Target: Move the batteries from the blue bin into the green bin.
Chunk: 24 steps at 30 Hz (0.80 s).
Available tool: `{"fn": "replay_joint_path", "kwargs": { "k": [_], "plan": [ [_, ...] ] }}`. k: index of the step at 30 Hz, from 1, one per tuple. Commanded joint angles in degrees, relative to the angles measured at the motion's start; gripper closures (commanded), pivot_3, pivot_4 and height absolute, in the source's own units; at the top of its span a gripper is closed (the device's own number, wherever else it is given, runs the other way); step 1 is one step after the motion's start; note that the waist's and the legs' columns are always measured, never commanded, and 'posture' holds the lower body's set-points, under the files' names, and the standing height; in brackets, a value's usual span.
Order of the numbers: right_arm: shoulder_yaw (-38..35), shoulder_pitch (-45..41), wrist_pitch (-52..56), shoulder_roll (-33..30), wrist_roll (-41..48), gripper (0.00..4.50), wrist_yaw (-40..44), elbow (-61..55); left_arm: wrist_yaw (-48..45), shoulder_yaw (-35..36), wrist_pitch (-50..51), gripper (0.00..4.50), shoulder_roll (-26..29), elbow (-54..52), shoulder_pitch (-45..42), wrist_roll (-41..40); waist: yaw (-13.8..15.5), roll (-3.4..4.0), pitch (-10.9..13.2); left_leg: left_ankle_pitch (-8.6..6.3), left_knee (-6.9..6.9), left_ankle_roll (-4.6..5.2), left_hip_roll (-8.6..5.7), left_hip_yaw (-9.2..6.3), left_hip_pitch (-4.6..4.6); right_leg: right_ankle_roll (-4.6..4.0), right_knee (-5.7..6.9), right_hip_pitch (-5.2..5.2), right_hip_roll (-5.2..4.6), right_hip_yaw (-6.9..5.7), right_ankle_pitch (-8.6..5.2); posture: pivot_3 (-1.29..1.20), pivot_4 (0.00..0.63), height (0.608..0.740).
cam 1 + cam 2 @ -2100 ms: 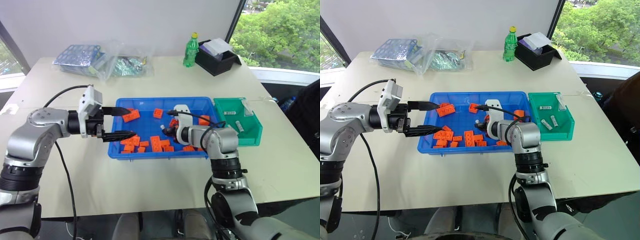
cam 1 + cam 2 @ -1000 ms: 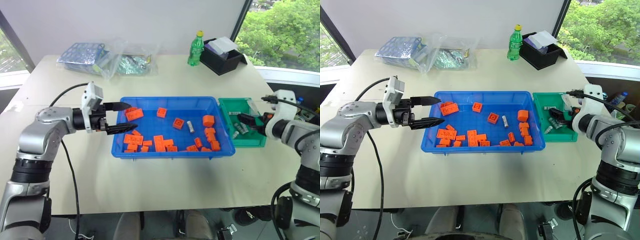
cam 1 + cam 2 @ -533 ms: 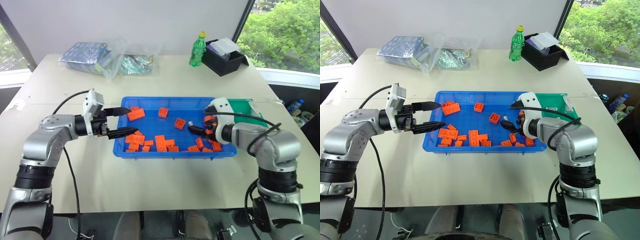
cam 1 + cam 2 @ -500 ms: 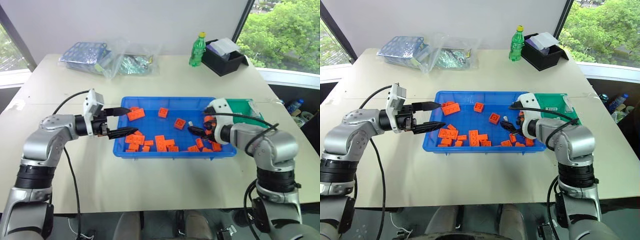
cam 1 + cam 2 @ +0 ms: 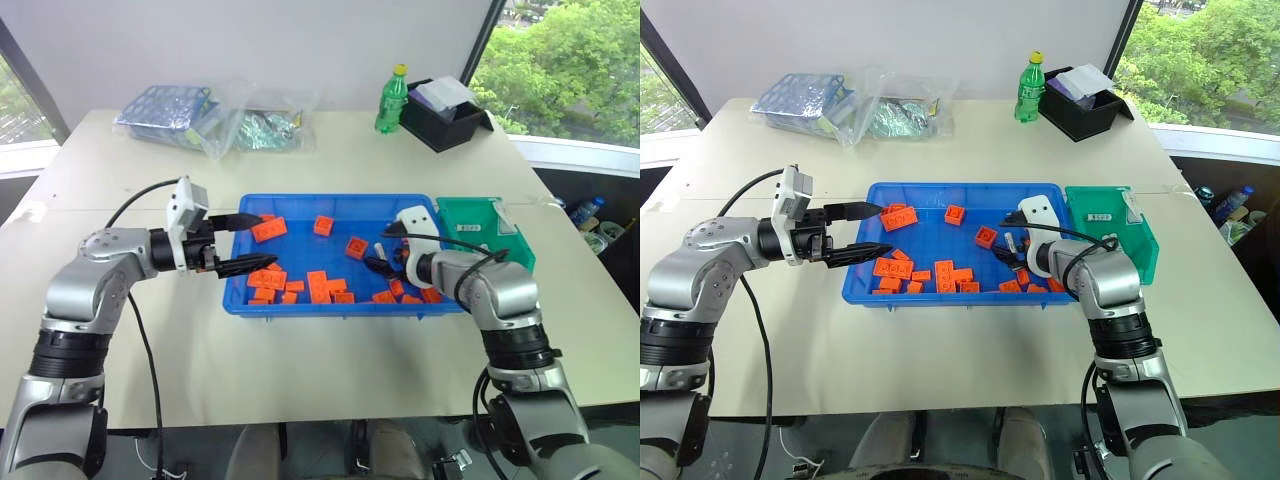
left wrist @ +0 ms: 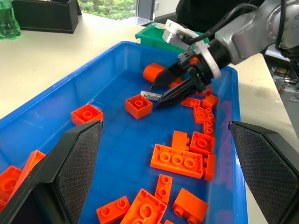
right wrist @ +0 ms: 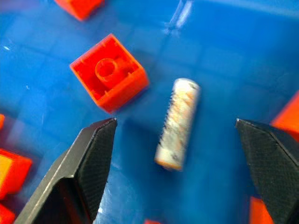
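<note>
The blue bin point(image 5: 330, 199) sits mid-table, strewn with orange bricks point(image 5: 322, 285). One silver-white battery point(image 7: 177, 123) lies flat on its floor beside a square orange brick point(image 7: 110, 72). My right gripper point(image 7: 175, 122) is open and low in the bin, one finger on each side of that battery point(image 6: 150, 95) without touching it. My left gripper point(image 5: 262, 240) hangs open and empty over the bin's left end. The green bin point(image 5: 480, 215) stands against the blue bin's right side.
A green bottle point(image 5: 390, 100) and a black box point(image 5: 445, 112) stand at the table's far right. A blue mesh basket with clear plastic bags point(image 5: 200, 115) lies at the far left. Bare tabletop runs along the near edge.
My right arm swung left from the green bin into the blue bin and its gripper opened around the battery. The left arm stayed put. The camera shifted a little.
</note>
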Motion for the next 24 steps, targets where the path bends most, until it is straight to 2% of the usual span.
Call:
{"fn": "replay_joint_path", "kwargs": {
  "k": [1,3,9,13,17,20,24],
  "plan": [
    [1.4,0.2,-1.3,0.7,-0.7,0.57,0.9,0.8,0.1,1.5,-0.5,0.0,0.6,-2.0,-0.9,-0.5,0.0,-0.04,0.0,0.0,0.0,0.0,0.0,0.0,0.02,0.0,0.01,0.02,0.0,0.0,0.0,0.0,0.15,0.723],
    [1.6,0.6,-1.4,0.8,-0.8,1.1,1.2,0.2,0.1,1.5,-0.4,0.0,0.6,-2.1,-1.0,-0.6,0.0,-0.04,0.0,0.0,0.0,0.0,0.0,0.0,0.04,-0.01,0.03,0.03,0.0,0.0,0.0,0.0,0.15,0.723],
    [-0.2,1.8,0.9,0.3,-0.1,4.22,1.2,-3.6,-0.2,1.4,-0.2,0.0,0.6,-2.5,-0.7,-0.8,0.0,-0.04,0.0,0.0,0.0,0.0,0.0,-0.01,0.08,-0.01,0.21,0.0,-0.02,0.01,-0.01,0.0,0.15,0.723],
    [-5.2,1.5,4.8,-1.1,1.5,4.22,0.8,-9.1,-0.4,1.1,-0.5,0.0,0.4,-2.0,-1.0,-0.5,0.2,-0.01,0.0,0.0,0.0,0.0,0.0,-0.03,0.07,-0.02,0.31,-0.04,-0.03,0.01,-0.01,0.0,0.15,0.723],
    [-17.4,-2.3,13.0,-5.9,4.6,4.22,0.6,-16.0,-0.5,0.9,-0.4,0.0,0.3,-1.9,-1.3,-0.5,0.3,0.0,0.0,0.0,0.03,0.0,-0.01,-0.03,0.01,-0.02,0.31,-0.08,-0.04,0.01,-0.01,0.0,0.15,0.723],
    [-26.3,-3.7,17.9,-12.7,5.2,4.22,1.3,-17.5,-0.9,0.5,-0.7,0.0,0.1,-1.4,-1.3,-0.3,0.4,0.0,0.0,0.0,0.07,0.0,-0.03,-0.04,-0.02,-0.02,0.29,-0.09,-0.05,0.01,-0.02,0.0,0.15,0.723],
    [-30.8,-0.6,20.2,-18.5,5.9,4.22,2.9,-17.8,-1.4,0.0,-1.1,0.0,-0.4,-0.3,-2.1,0.1,0.3,-0.22,-0.1,-0.01,0.01,-0.01,-0.03,-0.04,-0.02,-0.03,0.19,-0.06,-0.04,0.0,-0.03,0.0,0.15,0.723]
  ]
}}
